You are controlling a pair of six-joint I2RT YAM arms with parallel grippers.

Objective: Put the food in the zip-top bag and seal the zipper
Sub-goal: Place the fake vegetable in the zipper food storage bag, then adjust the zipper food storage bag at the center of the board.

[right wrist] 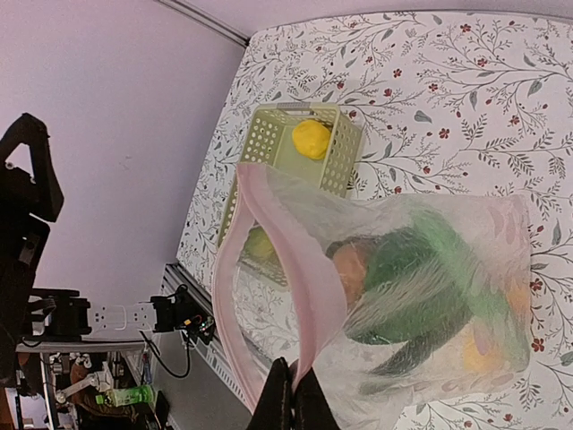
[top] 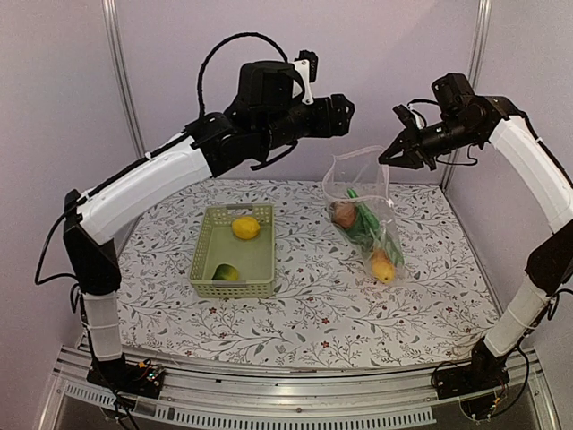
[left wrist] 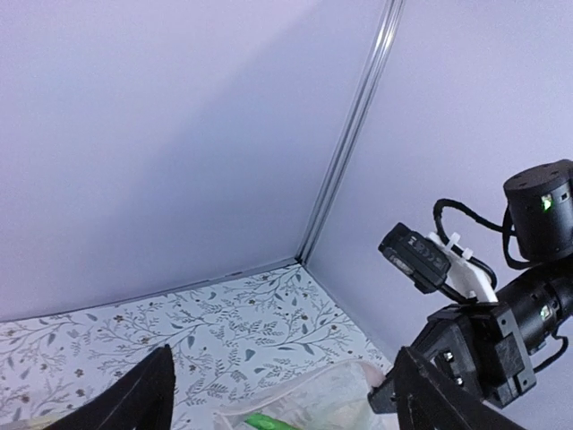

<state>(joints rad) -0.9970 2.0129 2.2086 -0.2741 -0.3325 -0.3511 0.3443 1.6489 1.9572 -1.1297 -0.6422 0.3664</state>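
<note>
Pale lilac walls meet in a far corner behind a table covered with a white cloth printed with leafy sprigs point(top: 313, 305). On the left half of it sits a pale green lattice plastic basket point(top: 202, 260), with a round yellow toy lemon point(top: 245, 227) at its far end and a smaller green-and-yellow piece point(top: 226, 272) at its near end.

To the right of the basket, well apart from it, is the large clear crinkly plastic zip-top bag point(top: 358, 170). Its bottom rests on the cloth and its mouth is lifted up towards the far wall. Inside, low down, lie a reddish-brown round toy point(top: 343, 213), a long green toy cucumber point(top: 363, 224) with more green beside it, and a yellow-orange piece point(top: 383, 267) at the near end. The narrow pinkish zipper strip point(right wrist: 300, 269) along the mouth stands apart in an open loop in the right wrist view, so the bag is not sealed.

The right gripper point(top: 387, 159) hangs over the far right of the table with its jaws pinched tight on the bag's mouth edge, holding it up.

The left gripper point(top: 345, 112) is raised high over the far middle of the table, just left of the bag's mouth. Its jaws are spread wide and have hold of nothing
</note>
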